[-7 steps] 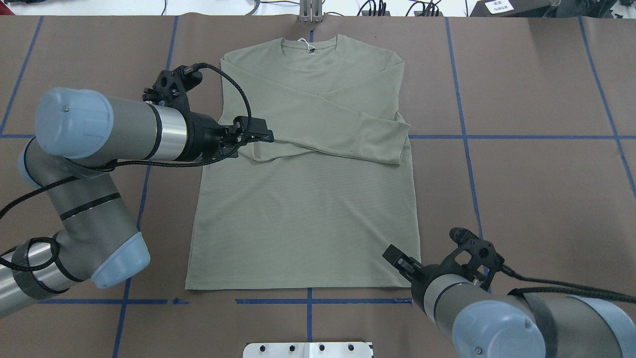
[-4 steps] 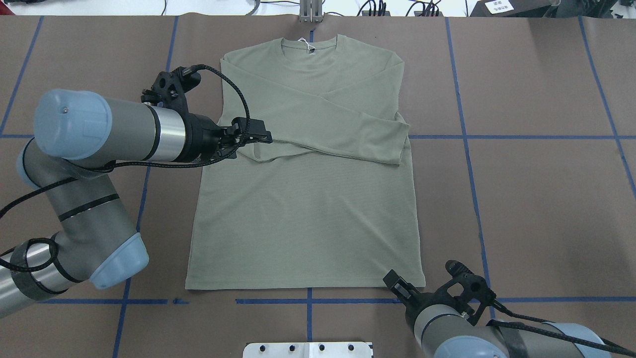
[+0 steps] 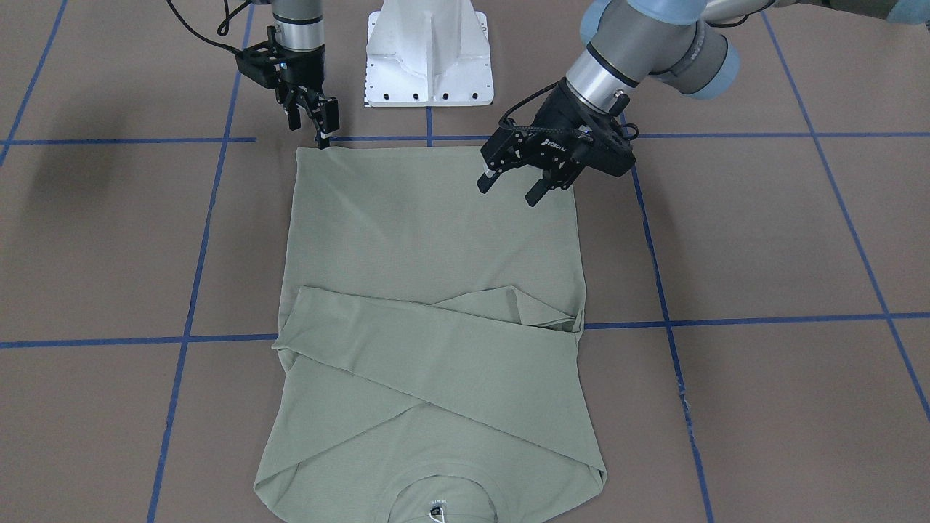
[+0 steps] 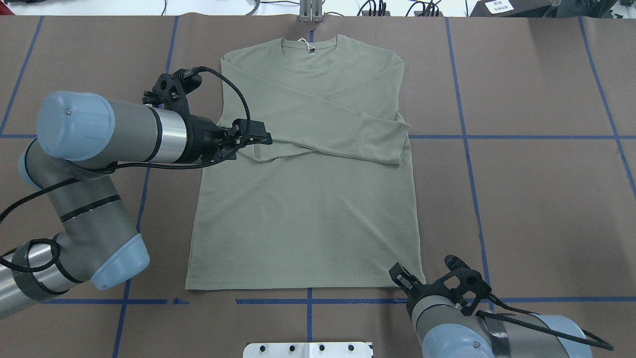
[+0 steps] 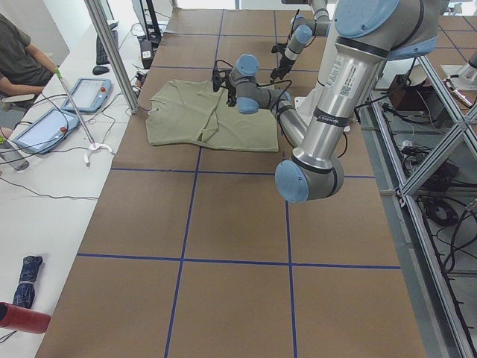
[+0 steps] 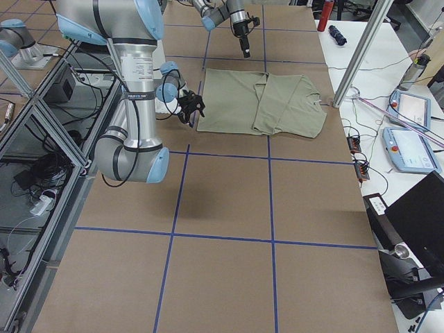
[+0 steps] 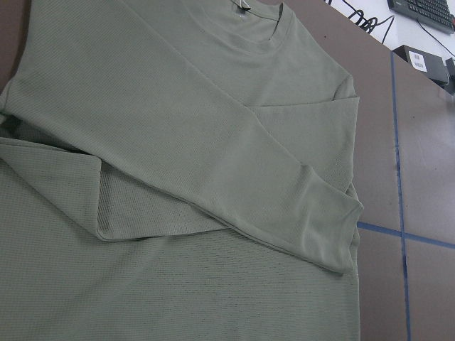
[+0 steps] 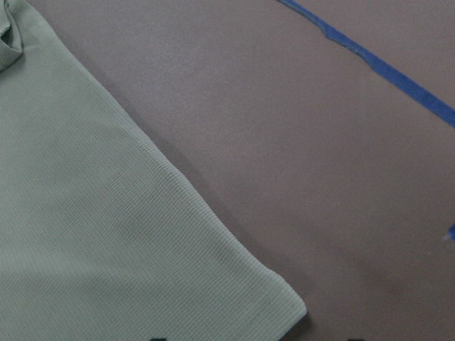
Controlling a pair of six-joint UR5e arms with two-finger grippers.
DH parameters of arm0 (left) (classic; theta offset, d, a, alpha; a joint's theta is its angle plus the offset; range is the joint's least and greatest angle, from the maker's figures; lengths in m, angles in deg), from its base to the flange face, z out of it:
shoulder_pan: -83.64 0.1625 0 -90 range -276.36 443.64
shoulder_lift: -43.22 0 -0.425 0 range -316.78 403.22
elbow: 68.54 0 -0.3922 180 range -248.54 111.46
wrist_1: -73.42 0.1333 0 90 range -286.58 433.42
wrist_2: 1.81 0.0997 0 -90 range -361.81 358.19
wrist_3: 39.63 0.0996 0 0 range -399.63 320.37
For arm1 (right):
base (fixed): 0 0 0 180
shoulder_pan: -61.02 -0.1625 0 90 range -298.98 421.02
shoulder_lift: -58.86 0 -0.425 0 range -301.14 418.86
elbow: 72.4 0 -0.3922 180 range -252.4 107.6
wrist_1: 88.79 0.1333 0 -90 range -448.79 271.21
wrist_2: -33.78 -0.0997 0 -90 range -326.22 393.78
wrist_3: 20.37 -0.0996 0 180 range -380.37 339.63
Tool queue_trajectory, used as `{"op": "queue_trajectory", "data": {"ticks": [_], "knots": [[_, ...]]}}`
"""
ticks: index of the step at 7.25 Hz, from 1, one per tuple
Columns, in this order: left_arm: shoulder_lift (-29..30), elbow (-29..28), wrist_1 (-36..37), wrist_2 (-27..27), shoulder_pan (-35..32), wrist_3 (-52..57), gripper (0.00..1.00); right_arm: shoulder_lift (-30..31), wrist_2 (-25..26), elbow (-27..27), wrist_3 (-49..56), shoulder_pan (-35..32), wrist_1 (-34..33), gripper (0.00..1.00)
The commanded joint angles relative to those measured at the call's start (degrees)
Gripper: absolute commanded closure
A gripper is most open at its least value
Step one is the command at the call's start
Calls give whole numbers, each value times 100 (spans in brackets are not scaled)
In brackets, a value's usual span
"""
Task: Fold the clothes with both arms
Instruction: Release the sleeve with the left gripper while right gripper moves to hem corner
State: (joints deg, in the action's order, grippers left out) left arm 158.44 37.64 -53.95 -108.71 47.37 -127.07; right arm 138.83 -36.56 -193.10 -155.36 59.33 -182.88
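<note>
The pale sage-green shirt (image 4: 303,214) lies flat on the brown table, collar and white hang tag (image 4: 309,45) at the far side, both sleeves folded across the chest. My left gripper (image 3: 508,187) is open and empty. It hovers over the shirt's left side near the folded sleeve cuff (image 4: 258,151), also seen in the left wrist view (image 7: 106,213). My right gripper (image 3: 320,131) is open and stands at the near right hem corner (image 4: 420,283). That corner shows in the right wrist view (image 8: 284,312).
The white pedestal base (image 3: 429,51) sits at the table's near edge between the arms. Blue tape lines (image 4: 464,136) cross the brown cover. A metal post (image 5: 112,52), tablets (image 5: 45,127) and a seated person (image 5: 19,52) are beyond the far side.
My right gripper has pulled back toward the robot and come down at the near right hem corner. My left gripper has barely moved. The shirt has not changed.
</note>
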Motion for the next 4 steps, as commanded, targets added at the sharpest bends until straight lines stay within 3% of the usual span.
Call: {"op": "queue_trajectory", "data": {"ticks": [1, 4], "knots": [[0, -1, 2, 2, 6, -1, 4, 1, -23, 126, 42, -33, 13, 12], [9, 8, 2, 11, -3, -1, 4, 1, -50, 179, 112, -77, 13, 15]]}}
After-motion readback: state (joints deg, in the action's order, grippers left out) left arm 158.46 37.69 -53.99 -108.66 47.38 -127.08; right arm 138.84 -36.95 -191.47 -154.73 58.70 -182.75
